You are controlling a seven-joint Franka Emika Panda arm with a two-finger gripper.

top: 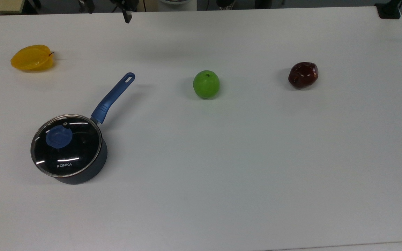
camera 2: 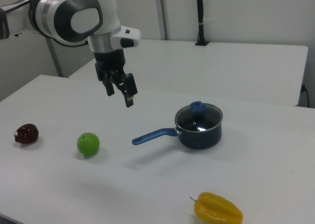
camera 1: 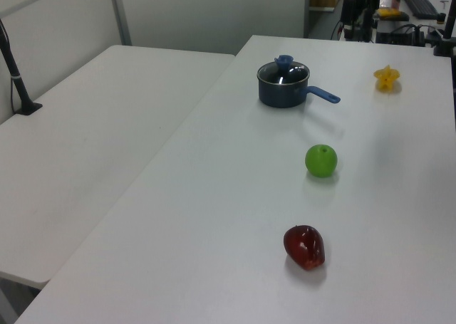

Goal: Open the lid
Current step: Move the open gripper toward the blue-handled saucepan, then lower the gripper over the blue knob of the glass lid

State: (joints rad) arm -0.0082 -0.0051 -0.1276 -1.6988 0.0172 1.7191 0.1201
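Lid (top: pixel 66 144), round clear glass with blue knob, is sitting closed on the dark saucepan (camera 2: pixel 199 133); the gripper (camera 2: pixel 120 92), fingers apart, is hovering well away, nothing started.

1. The lid (top: pixel 66 146) is showing clear, glossy glass inside a shiny metal rim.
2. The saucepan (top: pixel 82 174) is looking dark and matt.
3. The green apple (top: pixel 206 84) and red fruit (top: pixel 303 75) are gleaming, smooth.
4. The table (top: pixel 243 167) is appearing matt white.
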